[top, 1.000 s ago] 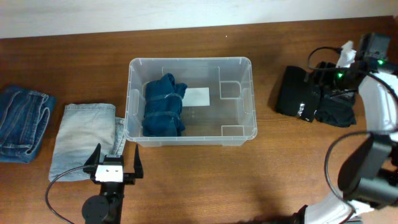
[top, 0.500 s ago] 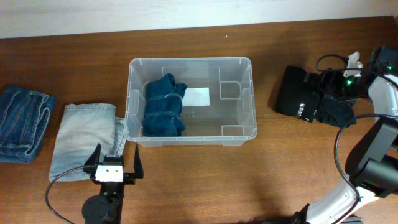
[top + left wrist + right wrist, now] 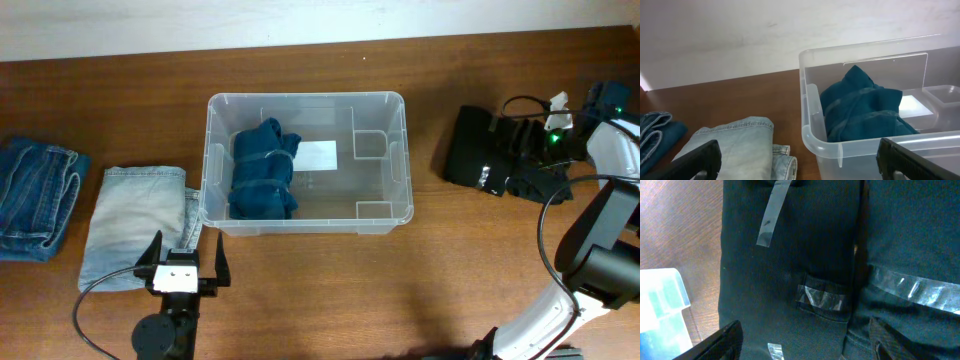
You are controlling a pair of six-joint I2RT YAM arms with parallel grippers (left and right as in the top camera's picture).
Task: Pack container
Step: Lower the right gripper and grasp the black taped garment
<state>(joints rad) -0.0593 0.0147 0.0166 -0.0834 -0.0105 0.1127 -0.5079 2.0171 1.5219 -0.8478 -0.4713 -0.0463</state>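
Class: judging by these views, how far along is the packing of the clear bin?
Done: one teal garment lies in the container. In hand: the right fingers hang open over the black garments, gripping nothing. Left: those, plus the light jeans and dark jeans; the left fingers are open and empty.

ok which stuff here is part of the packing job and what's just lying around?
Job: container, blue garment inside it, black clothes under the open right gripper; probably the pale jeans and dark jeans too.
Lying about: just a cable by the right arm; left gripper open, idle.
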